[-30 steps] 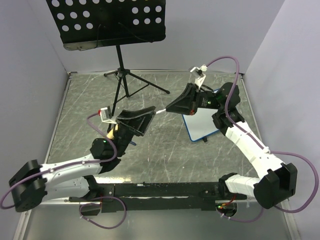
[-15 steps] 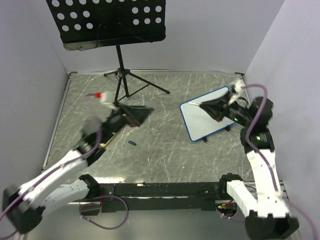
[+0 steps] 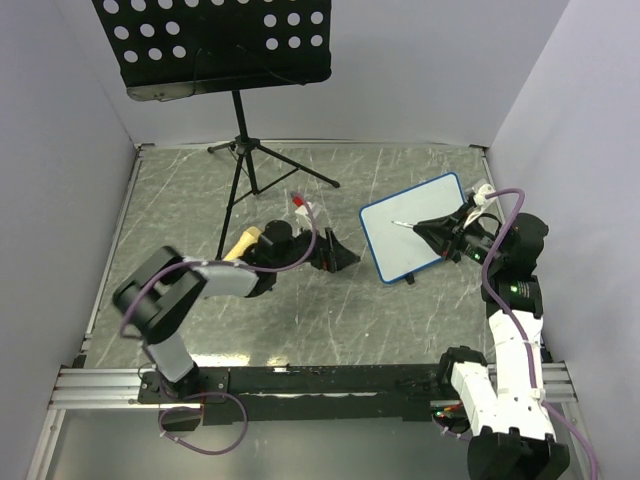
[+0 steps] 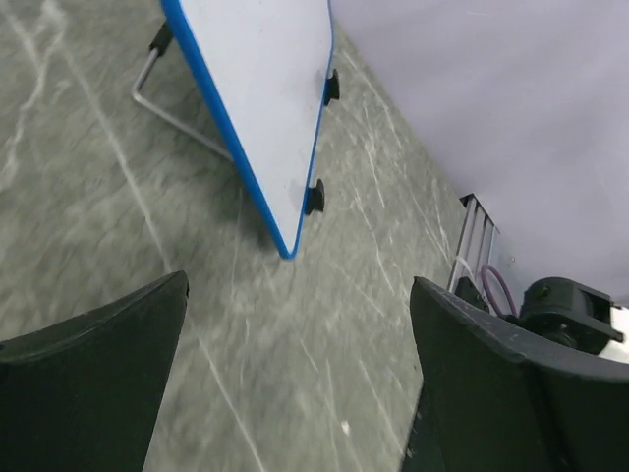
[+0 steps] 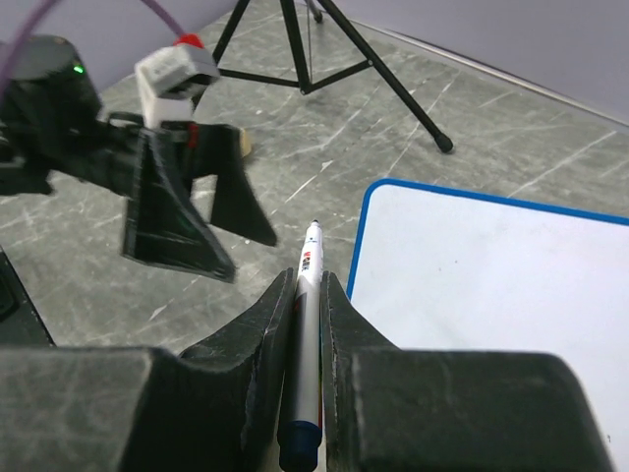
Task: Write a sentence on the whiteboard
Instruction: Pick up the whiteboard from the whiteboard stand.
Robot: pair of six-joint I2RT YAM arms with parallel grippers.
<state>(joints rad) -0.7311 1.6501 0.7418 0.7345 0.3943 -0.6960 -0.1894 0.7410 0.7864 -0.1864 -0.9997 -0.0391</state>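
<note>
the only print in sight is a small red and dark label on the barrel of the marker (image 5: 311,258), too small to read. the whiteboard (image 3: 392,252) shows a plain white face inside its blue frame in every view.

the black perforated music stand (image 3: 215,45) rises at the far left of the table (image 3: 300,320), and its tripod legs spread on the marbled grey surface behind both arms. a purple cable (image 3: 300,255) loops over the left arm.

the left gripper (image 3: 338,258) sits low, just left of the board, its jaws spread wide with nothing between them. its wrist camera looks along the board's blue edge, past two black feet and a thin wire leg.

the right gripper (image 3: 420,227) has its jaws pinched tight on the marker, whose capless tip juts out ahead of the fingertips.

the whiteboard stands on the right half of the table. its long axis runs left to right, angled toward the far right corner. the marker points leftward, its tip over the board's face in the top view. whether it touches cannot be told.
</note>
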